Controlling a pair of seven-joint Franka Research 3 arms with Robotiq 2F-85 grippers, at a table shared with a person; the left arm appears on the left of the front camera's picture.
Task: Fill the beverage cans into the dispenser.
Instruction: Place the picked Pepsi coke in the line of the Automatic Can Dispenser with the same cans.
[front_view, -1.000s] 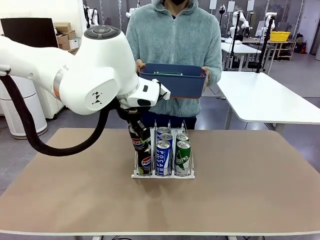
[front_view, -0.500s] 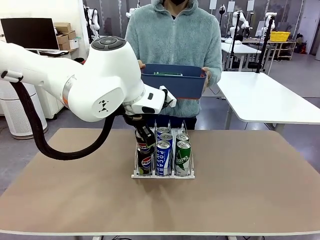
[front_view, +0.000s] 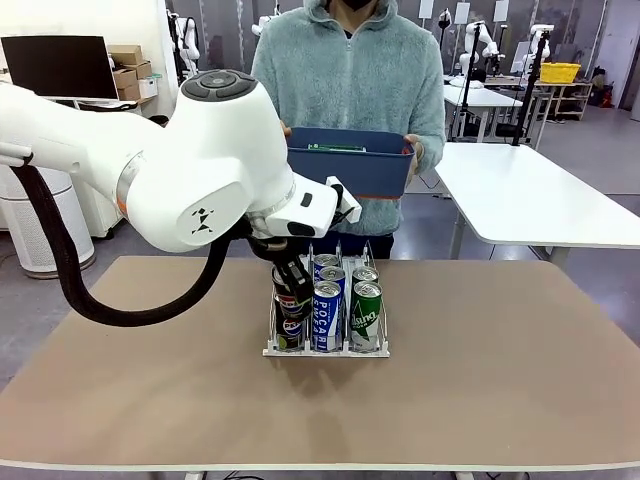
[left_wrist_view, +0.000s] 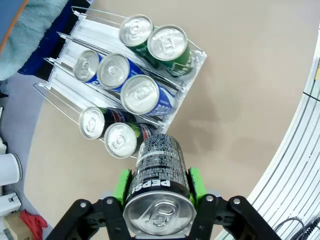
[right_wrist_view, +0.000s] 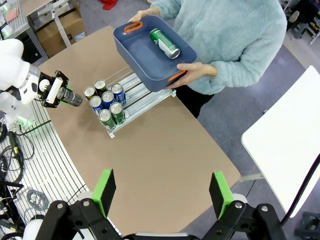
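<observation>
The left fingers (left_wrist_view: 121, 185) are clamped on a black Pepsi can (left_wrist_view: 159, 180). Their green pads press its sides, and its silver top faces the wrist. In the left wrist view the can tilts toward eleven o'clock, over the dispenser (left_wrist_view: 70, 60), which stands mid-counter (front_view: 500, 400). Just past its base stand two Pepsi cans (left_wrist_view: 106, 131) at the front of the nearest lane; I cannot tell whether it touches them. The middle lane carries three Pocari Sweat cans (left_wrist_view: 142, 95), and the far lane two green cans (left_wrist_view: 169, 44).

The step in hand looks like loading a third Pepsi. The lane seems free only behind those two, at its ten o'clock end. The next move likely means pushing them back, standing the can upright and lowering it between the rails before letting go.

At twelve o'clock across the counter, a person holds a dark blue bin (front_view: 350, 170) with one green can (right_wrist_view: 165, 43) lying inside. The right fingers (right_wrist_view: 105, 190) are spread wide on nothing, high above the counter.
</observation>
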